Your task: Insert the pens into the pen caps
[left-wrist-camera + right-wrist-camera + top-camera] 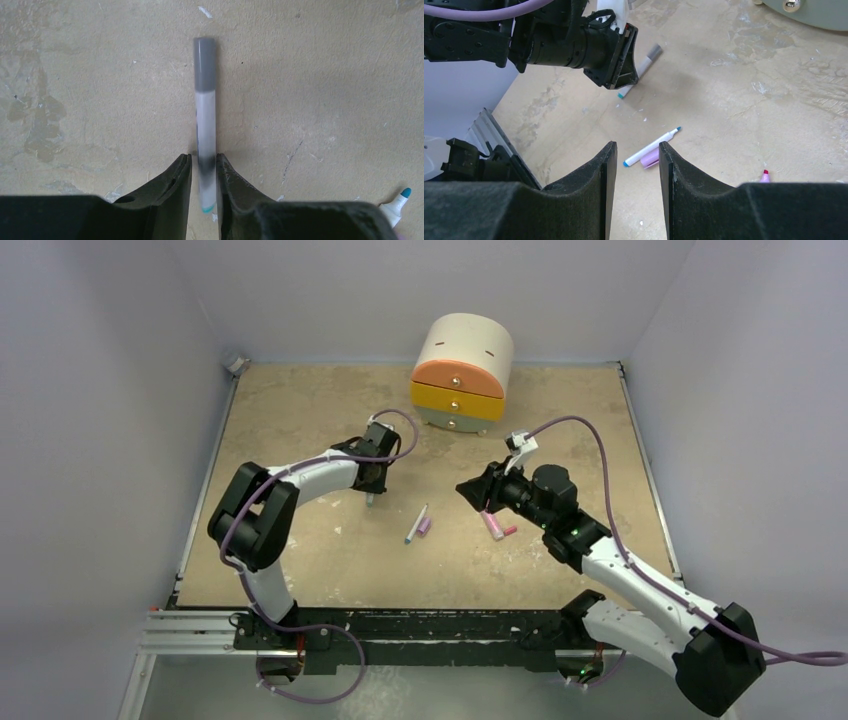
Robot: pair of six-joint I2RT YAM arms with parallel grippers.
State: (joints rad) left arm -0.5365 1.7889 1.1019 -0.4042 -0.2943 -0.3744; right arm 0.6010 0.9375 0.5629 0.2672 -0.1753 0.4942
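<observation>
My left gripper (pixel 204 156) stands low over the table, jaws a little apart around a white pen (pixel 205 120). The pen has a dark grey cap (pixel 204 65) on its far end and a teal near end. It is blurred, rests against the right finger, and a thin gap shows on its left. My right gripper (pixel 636 145) is open and empty above the table. Ahead of it lie a white pen with blue ends (pixel 651 146) and a purple cap (pixel 650 159), side by side. A pink pen (pixel 495 527) lies under the right arm.
A round-topped drawer unit (pixel 462 375) with orange and yellow drawers stands at the back centre. The left arm's gripper (pixel 621 55) shows in the right wrist view with the capped pen sticking out behind it. Grey walls enclose the table on three sides.
</observation>
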